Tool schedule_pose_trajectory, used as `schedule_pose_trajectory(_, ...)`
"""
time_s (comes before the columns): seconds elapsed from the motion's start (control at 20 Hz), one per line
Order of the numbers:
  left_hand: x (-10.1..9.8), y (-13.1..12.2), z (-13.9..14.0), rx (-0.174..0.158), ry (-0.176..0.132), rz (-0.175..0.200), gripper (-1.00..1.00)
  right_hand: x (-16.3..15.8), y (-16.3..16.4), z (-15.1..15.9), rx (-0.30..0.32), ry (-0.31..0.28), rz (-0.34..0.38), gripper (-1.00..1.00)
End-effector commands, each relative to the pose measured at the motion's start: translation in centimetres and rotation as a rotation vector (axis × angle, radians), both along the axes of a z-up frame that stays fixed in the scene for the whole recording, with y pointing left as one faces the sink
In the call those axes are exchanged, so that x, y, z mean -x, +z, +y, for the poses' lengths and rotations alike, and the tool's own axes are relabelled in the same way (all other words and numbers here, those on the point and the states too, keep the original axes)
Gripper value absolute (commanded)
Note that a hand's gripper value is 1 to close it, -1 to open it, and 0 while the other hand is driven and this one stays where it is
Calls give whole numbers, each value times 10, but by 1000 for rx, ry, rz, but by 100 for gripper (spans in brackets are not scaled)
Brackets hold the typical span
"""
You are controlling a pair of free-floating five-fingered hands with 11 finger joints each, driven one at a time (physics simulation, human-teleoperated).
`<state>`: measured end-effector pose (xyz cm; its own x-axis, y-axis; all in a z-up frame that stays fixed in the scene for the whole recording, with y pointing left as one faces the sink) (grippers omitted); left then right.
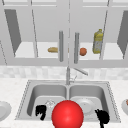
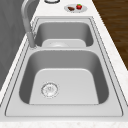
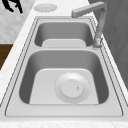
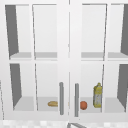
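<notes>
A large red ball (image 1: 67, 115) sits low in the front view, before the sink's front rim and between my two hands. My left hand (image 1: 41, 111) hangs just left of it over the left basin's front edge, fingers loose and pointing down, holding nothing. In the right side view the same hand (image 3: 13, 5) floats at the far end, off the counter's front edge. To the ball's right, my right hand (image 1: 102, 117) hovers by the sink's front right corner, fingers relaxed and empty. Neither hand touches the ball.
The double steel sink (image 1: 25, 100) has a white plate (image 3: 72, 87) in its right basin and a drain (image 2: 50, 89) in the left. The faucet (image 1: 68, 75) rises behind. Plates lie on the left counter (image 1: 3, 110) and the right (image 2: 75, 8), the latter with food. The shut glass cabinet holds bread (image 4: 53, 103), a round fruit (image 4: 83, 105) and a bottle (image 4: 97, 95).
</notes>
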<state>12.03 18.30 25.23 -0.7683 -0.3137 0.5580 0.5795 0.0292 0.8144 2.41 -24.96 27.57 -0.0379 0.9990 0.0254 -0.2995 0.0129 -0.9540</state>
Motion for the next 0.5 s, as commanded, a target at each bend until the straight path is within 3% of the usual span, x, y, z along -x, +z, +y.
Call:
schedule_pose_trajectory(0.0,0,0,0,0,0,0,0,8,1,0,-4,-17,-31,-100)
schedule_pose_trajectory(0.05,0,0,0,0,0,0,0,8,3,-7,-19,-46,-37,-100)
schedule_pose_trajectory(0.1,0,0,0,0,0,0,0,3,0,2,9,0,14,-100)
schedule_pose_trajectory(0.3,0,0,0,0,0,0,0,6,-1,-1,-6,0,-17,-100)
schedule_pose_trajectory(0.45,0,0,0,0,0,0,0,6,-1,-1,1,0,3,-100)
